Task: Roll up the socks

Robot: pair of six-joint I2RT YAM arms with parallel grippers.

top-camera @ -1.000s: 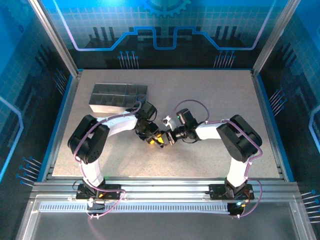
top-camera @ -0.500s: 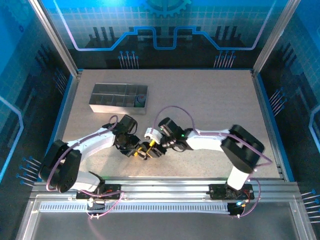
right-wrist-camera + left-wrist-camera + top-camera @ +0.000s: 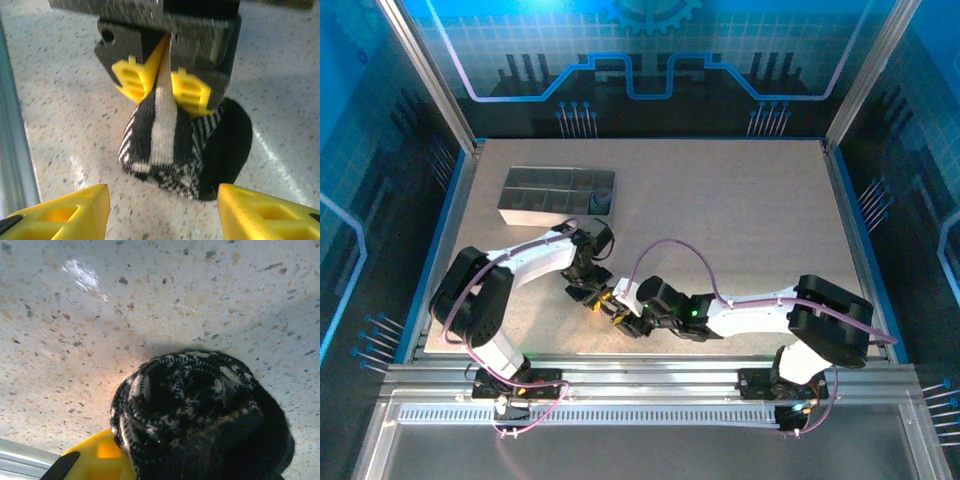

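The black sock with thin white stripes (image 3: 170,145) is a tight roll resting on the table, also seen close up as a coiled roll (image 3: 200,410). My left gripper (image 3: 162,82) is shut on the roll's upper fold, its yellow fingers (image 3: 192,90) pinching a white band of fabric. From above, my left gripper (image 3: 601,296) sits near the table's front middle. My right gripper (image 3: 162,195) stands open just short of the roll, nothing between its yellow fingertips (image 3: 75,210), and faces the left gripper (image 3: 599,302). I cannot make out the grey-blue sock.
The grey compartmented tray (image 3: 535,196) stands at the back left, with a dark round thing (image 3: 601,201) in its right-end compartment, too small to identify. The table's metal front rail (image 3: 15,150) runs close beside the sock.
Over the last second both grippers moved from the table's middle toward the near edge and leftward. The right arm has stretched out low, and the left arm has re-bent.
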